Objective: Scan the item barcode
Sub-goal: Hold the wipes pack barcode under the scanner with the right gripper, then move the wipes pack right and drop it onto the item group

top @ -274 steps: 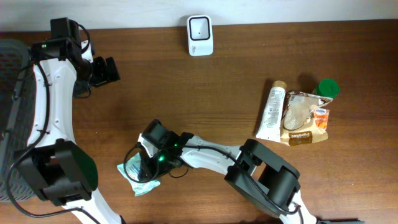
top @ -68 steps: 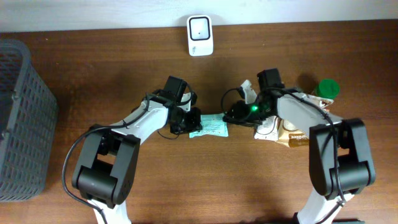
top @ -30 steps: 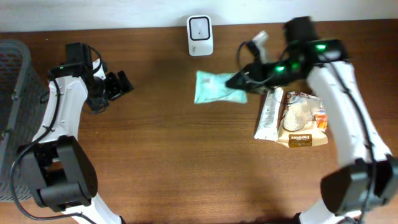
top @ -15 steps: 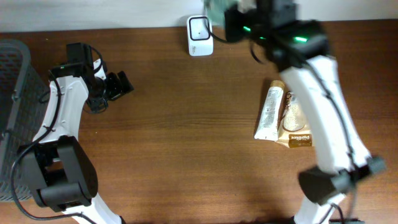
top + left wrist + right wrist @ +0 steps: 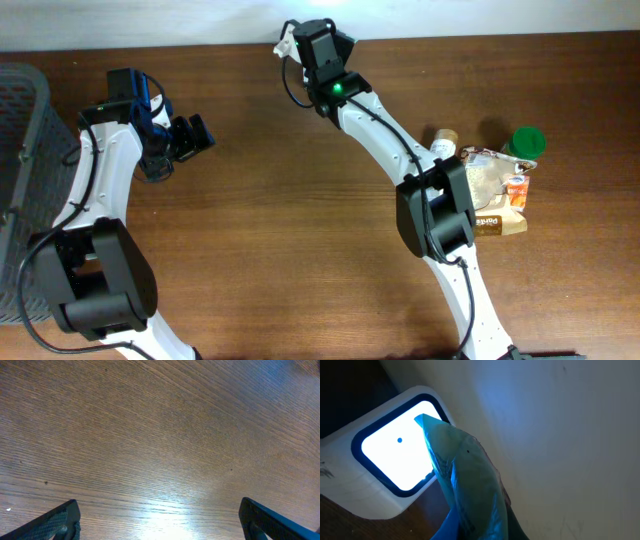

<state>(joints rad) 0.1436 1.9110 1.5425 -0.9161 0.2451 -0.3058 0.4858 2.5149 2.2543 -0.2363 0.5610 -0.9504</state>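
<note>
Wide-spread hand [image 5: 161,527] above wooden table [image 5: 165,435]

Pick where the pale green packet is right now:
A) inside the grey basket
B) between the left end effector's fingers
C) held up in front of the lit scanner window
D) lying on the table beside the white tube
C: the right wrist view shows the packet raised right against the scanner, whose window glows white behind it.

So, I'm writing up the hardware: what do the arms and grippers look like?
The left arm and right arm have white shells, black joints and looping black cables. A green light glows near the right wrist. The left fingers are black, textured.
</note>
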